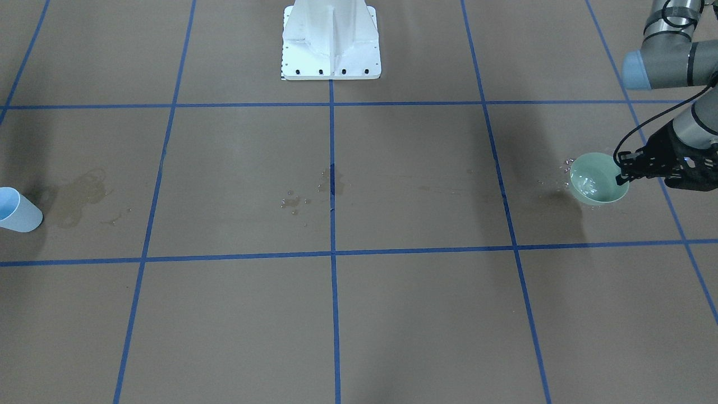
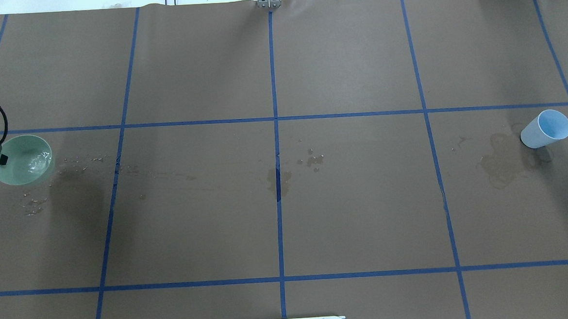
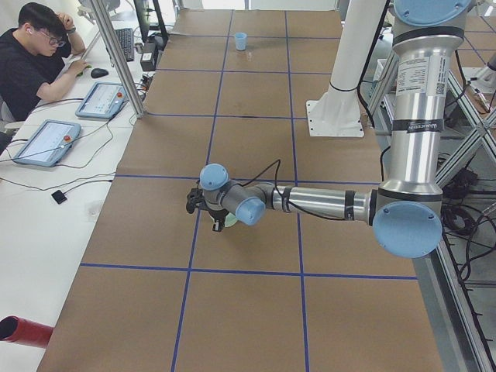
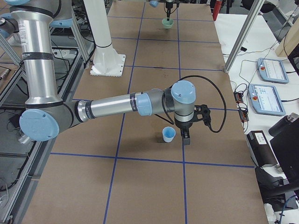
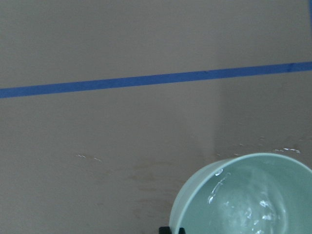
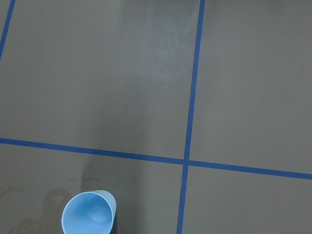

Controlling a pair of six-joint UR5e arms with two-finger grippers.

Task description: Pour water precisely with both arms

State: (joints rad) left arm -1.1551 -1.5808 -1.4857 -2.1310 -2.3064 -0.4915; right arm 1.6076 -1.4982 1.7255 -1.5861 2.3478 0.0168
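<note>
A pale green bowl [image 2: 21, 159] is held up off the table at the table's left end, with water [image 2: 38, 160] glinting inside; the water also shows in the left wrist view [image 5: 248, 209]. My left gripper [image 1: 620, 170] is shut on the bowl's rim [image 1: 599, 178]. A light blue cup [image 2: 545, 129] stands upright at the right end and looks empty in the right wrist view [image 6: 89, 213]. My right gripper [image 4: 186, 138] hangs high above the table, apart from the cup. It shows only in the exterior right view, so I cannot tell if it is open or shut.
Spilled droplets [image 2: 313, 159] and brownish stains [image 2: 503, 165] mark the brown paper, with more drops beside the bowl [image 2: 33, 204]. The white pedestal [image 1: 331, 42] stands at mid-table on the robot's side. An operator [image 3: 35, 54] sits at a side desk with tablets [image 4: 271, 70].
</note>
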